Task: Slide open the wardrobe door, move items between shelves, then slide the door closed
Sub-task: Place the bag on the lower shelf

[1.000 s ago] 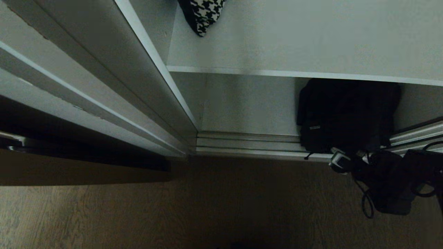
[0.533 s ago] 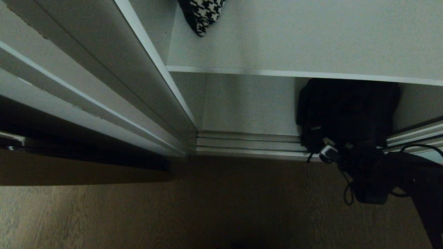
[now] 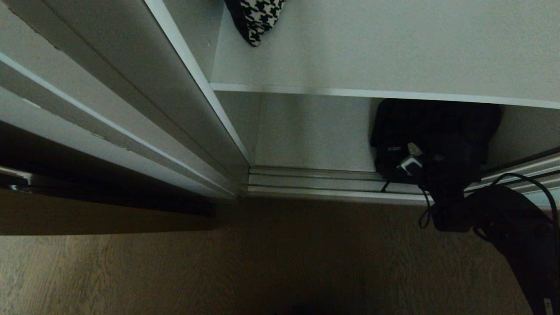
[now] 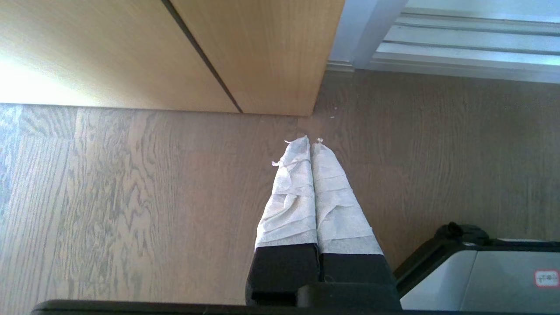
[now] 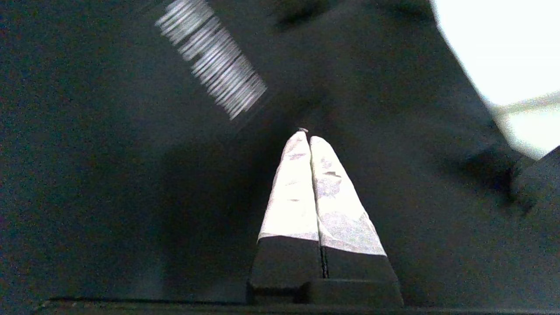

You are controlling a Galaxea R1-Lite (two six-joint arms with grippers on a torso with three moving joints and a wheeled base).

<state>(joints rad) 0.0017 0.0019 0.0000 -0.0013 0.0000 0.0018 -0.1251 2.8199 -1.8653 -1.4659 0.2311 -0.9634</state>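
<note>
The right pincer (image 3: 407, 162), fingers pressed together and empty, was against the black bag (image 3: 437, 131) on the lowest shelf (image 3: 315, 135), apparently positioning for pickup, while the houndstooth cloth (image 3: 258, 17) lay on the shelf above (image 3: 372, 92).

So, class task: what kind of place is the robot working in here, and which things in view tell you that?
Probably a bedroom or dressing area at a built-in wardrobe. Clues: white shelves behind sliding-door floor tracks, a black bag and a houndstooth cloth stored inside, and wood-look flooring.
</note>
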